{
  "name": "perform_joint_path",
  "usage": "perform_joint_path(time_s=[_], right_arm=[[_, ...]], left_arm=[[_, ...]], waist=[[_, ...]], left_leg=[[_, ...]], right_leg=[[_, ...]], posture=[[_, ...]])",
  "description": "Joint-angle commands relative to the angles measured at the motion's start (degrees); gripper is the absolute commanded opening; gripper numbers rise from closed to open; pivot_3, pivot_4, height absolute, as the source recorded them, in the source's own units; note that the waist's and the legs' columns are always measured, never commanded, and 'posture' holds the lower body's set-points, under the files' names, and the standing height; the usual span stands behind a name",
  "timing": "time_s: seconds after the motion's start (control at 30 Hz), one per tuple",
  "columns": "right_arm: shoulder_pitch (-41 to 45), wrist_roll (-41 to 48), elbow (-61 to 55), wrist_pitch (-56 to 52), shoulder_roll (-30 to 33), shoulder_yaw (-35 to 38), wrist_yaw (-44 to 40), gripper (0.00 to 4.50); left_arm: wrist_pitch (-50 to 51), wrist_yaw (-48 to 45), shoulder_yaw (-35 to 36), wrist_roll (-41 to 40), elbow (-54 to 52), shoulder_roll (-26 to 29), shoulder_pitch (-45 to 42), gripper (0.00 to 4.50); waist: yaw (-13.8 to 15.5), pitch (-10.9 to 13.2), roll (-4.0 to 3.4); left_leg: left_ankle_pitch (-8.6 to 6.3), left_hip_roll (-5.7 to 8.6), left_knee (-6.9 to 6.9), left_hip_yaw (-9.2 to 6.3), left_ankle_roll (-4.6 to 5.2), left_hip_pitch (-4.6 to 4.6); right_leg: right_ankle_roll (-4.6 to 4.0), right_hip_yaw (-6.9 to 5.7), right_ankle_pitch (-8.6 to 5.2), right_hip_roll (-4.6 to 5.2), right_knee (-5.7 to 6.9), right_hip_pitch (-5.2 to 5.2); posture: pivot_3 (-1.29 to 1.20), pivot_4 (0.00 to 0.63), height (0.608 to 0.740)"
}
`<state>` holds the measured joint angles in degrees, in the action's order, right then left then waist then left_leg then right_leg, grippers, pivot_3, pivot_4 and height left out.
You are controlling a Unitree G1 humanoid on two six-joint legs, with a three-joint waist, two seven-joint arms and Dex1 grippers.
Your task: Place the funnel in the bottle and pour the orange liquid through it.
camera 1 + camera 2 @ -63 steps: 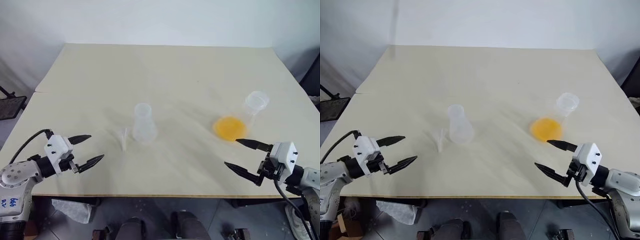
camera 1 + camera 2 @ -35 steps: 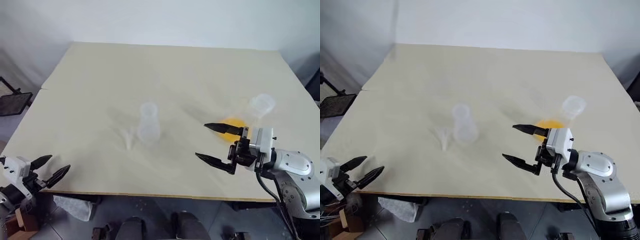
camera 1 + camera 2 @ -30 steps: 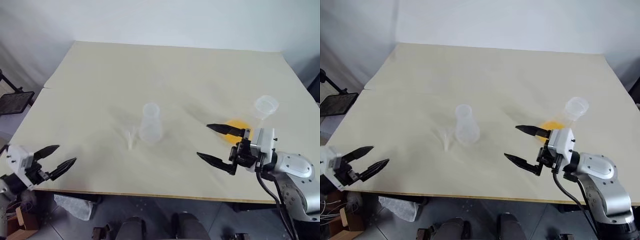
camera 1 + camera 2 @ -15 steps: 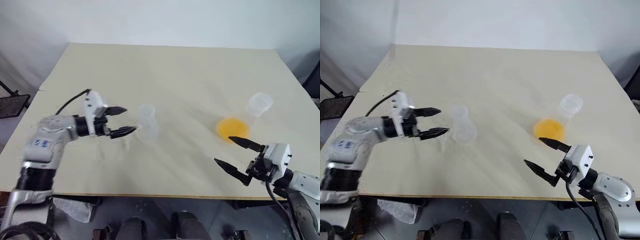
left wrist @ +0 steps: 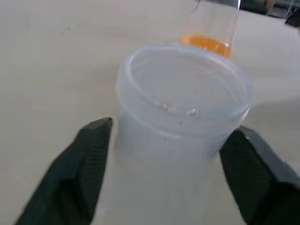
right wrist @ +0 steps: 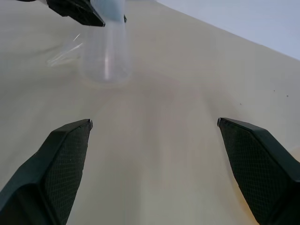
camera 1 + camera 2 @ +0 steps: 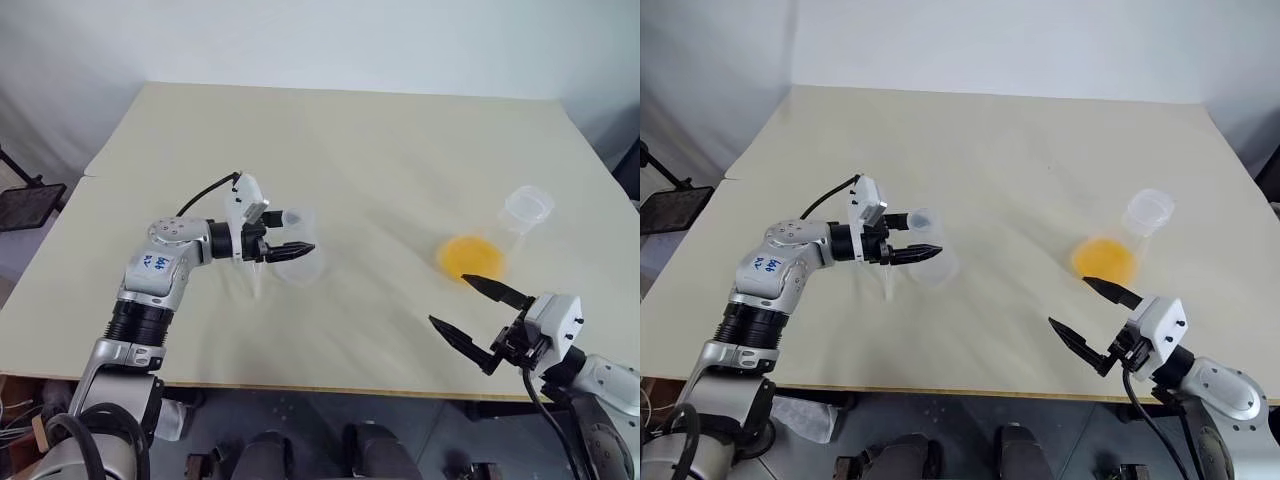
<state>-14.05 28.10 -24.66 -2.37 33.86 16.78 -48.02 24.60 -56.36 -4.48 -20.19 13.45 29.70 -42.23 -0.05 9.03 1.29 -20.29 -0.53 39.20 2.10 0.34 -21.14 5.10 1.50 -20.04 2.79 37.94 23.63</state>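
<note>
A: Status on my end: left gripper is at the bottle, one finger either side of its neck. Wrist cam has the open rim sitting right between the fingers. Can't tell if they're pressing the neck or just bracketing it.

B: Bottle upright?

A: Yes, standing on the table, roughly mid-table. It looks empty.

B: Funnel?

A: Funnel is lying on its side on the table just beside the bottle's base, below the left gripper. Nothing is touching it.

B: Liquid?

A: Orange liquid is in the second flask, well apart to the right.

B: Right arm?

A: Right gripper is spread wide near the table's front edge, just short of that flask, holding nothing.
</note>
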Motion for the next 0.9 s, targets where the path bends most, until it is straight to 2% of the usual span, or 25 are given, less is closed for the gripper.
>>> perform_joint_path(time_s=[0.03, 0.3, 0.47, 0.6, 0.8, 0.9], right_arm=[[-0.41, -0.13, -2.14, 1.15, -0.32, 0.46, 0.60, 4.50], [-1.61, -0.47, -2.50, 1.03, -0.79, 0.36, 1.16, 4.50], [-3.81, 0.08, -3.76, -0.05, -0.44, 1.99, 2.21, 4.50], [-7.02, 1.30, -6.03, -0.80, -0.58, 4.75, 2.96, 4.50], [-14.54, 2.96, -10.19, -1.99, -0.62, 9.29, 2.79, 4.50], [-16.17, 3.24, -11.15, -2.12, -0.93, 10.23, 3.09, 4.50]], left_arm=[[-2.07, -1.06, 1.92, -1.48, -1.79, -0.97, -0.99, 2.48], [-0.48, -6.40, 1.53, -3.38, -2.36, -2.07, -1.94, 2.47], [4.86, -12.70, -5.92, -2.01, -6.52, -1.15, -3.95, 2.47], [0.08, -11.91, -11.64, 3.42, -7.82, -3.40, -4.04, 2.47], [-9.40, -8.08, -13.34, 8.25, -3.24, -8.99, -3.68, 2.47], [-10.43, -7.72, -13.41, 8.55, -2.08, -10.86, -3.70, 2.47]], waist=[[0.01, 0.00, 0.00], [0.02, 0.00, 0.00], [0.14, 0.00, 0.00], [0.45, -0.02, -0.03], [0.74, -0.06, -0.09], [1.08, -0.06, -0.09]], left_leg=[[0.00, 0.00, 0.00, 0.00, 0.00, 0.00], [0.00, 0.00, 0.01, 0.01, 0.00, 0.00], [0.00, 0.01, 0.02, 0.00, 0.00, 0.00], [0.00, 0.05, 0.02, -0.01, 0.01, 0.00], [0.00, 0.01, 0.03, 0.04, 0.01, 0.04], [-0.01, 0.02, 0.07, 0.06, 0.02, 0.07]], right_leg=[[0.00, 0.00, 0.00, 0.00, 0.00, 0.00], [0.01, 0.01, 0.01, -0.02, 0.00, 0.00], [0.02, 0.04, 0.01, -0.04, 0.01, -0.02], [0.04, 0.16, 0.02, -0.04, 0.00, -0.04], [0.05, 0.26, 0.03, -0.13, -0.01, -0.06], [0.08, 0.31, 0.04, -0.15, -0.04, -0.13]], posture=[[0.00, 0.150, 0.740], [0.00, 0.150, 0.740], [0.00, 0.150, 0.740], [0.00, 0.150, 0.740], [0.00, 0.150, 0.740], [0.00, 0.150, 0.740]])
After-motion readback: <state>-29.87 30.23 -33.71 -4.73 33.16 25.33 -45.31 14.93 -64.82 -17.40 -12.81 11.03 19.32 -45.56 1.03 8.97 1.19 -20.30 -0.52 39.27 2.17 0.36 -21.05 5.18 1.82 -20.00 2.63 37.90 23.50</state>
